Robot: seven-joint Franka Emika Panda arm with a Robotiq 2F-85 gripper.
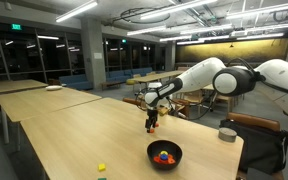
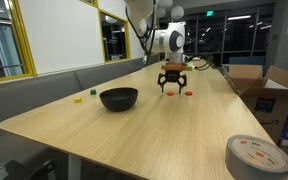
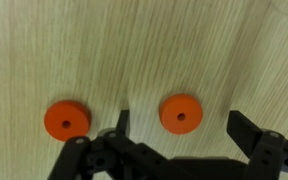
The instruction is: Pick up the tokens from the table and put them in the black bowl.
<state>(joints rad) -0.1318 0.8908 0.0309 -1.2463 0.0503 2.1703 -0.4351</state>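
The black bowl (image 2: 118, 98) stands well apart from the gripper (image 2: 173, 86) in an exterior view; in the wrist view one orange token (image 3: 66, 120) lies just outside the gripper's spread, empty jaws; a second token (image 3: 182, 113), a flat disc with a centre hole, lies on the table (image 3: 144, 50) directly between them; we judge a straight descent suffices.
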